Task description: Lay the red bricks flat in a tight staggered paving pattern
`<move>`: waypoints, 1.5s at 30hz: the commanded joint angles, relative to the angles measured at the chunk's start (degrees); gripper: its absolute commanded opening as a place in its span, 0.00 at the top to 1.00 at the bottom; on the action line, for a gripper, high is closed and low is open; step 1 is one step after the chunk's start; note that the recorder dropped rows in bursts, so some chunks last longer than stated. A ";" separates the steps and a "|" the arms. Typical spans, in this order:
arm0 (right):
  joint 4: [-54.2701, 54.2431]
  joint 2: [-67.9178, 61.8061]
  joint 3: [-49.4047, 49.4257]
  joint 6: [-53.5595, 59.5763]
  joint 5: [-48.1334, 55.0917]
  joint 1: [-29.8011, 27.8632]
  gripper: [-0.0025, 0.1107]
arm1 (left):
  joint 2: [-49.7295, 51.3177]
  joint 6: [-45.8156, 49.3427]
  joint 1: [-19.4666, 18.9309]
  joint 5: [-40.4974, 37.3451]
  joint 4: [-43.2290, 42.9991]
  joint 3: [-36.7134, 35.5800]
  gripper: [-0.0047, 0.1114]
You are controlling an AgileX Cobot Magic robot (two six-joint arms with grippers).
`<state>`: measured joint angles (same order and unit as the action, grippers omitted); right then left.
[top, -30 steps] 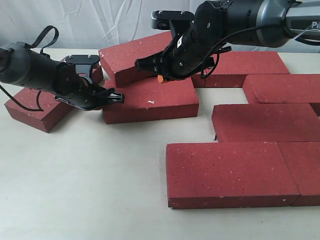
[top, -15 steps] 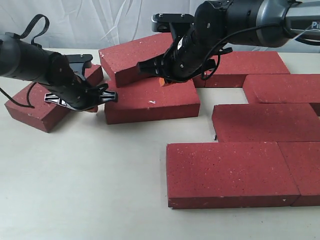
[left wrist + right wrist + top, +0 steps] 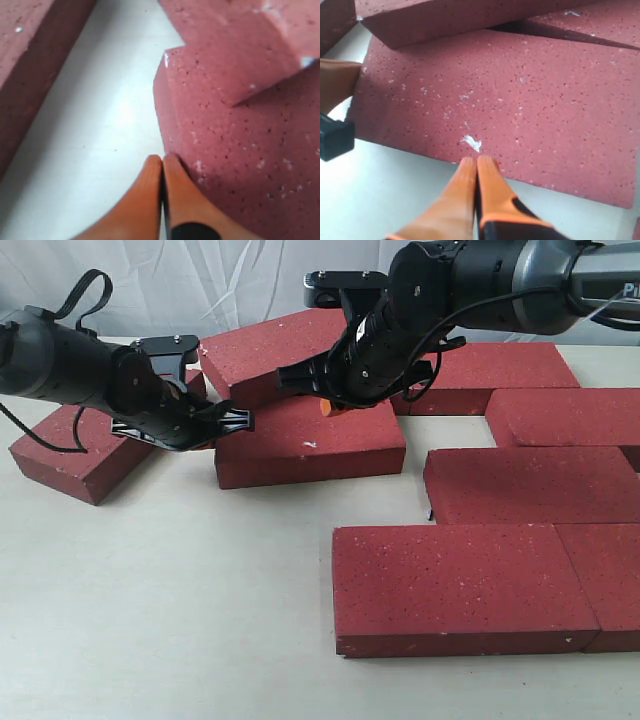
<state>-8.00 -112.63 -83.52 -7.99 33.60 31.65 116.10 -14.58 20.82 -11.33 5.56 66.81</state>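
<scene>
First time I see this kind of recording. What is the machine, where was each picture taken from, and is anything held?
Two black robot arms work over a pale table. The wide picture comes from a camera off the arms. Each close-up comes from a camera on one arm's wrist, looking past its orange fingertips. On the table lie dark red bricks: several flat at the right, one loose brick in the middle with a tilted brick resting on it, another brick at far left. Nothing is held. Both pairs of jaws are shut: the left arm touches the loose brick's end, the right arm hovers above it.
</scene>
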 commanded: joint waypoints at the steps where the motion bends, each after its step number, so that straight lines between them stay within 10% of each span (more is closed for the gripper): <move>1: 1.29 0.52 -0.25 -0.04 0.00 -0.36 0.98 | -0.41 0.21 2.16 2.01 0.37 0.21 0.96; 17: 1.27 0.52 -0.25 -0.04 3.94 -0.36 0.98 | -1.44 0.10 2.01 1.37 -11.50 0.32 0.96; 27: 0.18 0.41 -0.25 6.32 12.53 2.02 0.98 | -5.34 -0.42 0.76 -16.84 -8.93 2.16 0.96; 45: 1.04 -7.08 -0.14 -0.16 -4.17 4.64 0.98 | -5.34 -0.31 0.76 -16.48 -10.77 2.16 0.96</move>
<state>-8.02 -119.78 -83.52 -7.50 31.74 36.28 111.21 -14.57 21.68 -28.29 -4.81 68.74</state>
